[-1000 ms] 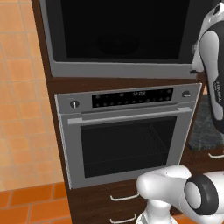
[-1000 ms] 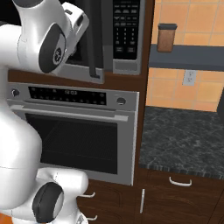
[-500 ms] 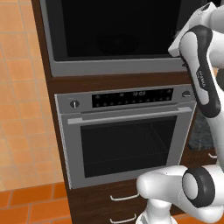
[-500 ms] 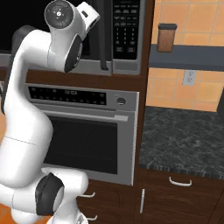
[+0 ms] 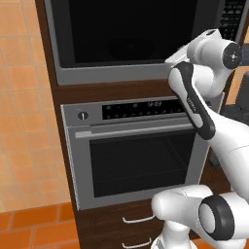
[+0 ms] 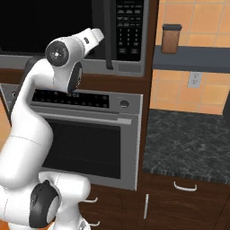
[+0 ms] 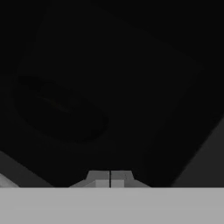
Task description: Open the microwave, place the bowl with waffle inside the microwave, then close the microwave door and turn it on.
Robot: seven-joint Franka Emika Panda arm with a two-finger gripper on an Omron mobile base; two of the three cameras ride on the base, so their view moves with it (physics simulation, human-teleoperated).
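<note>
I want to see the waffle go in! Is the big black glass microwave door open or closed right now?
Closed. The wide black glass microwave door sits flat in its grey frame, its dark vertical handle against the black keypad panel.

One microwave (image 6: 67,27), one oven (image 6: 90,134)

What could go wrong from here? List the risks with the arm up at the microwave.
1. The microwave door appears shut; the jaws are closed and pointed at its glass, so pushing forward could hit it.
2. The door handle sits beside the hand, ungripped; closed jaws cannot hook it.
</note>
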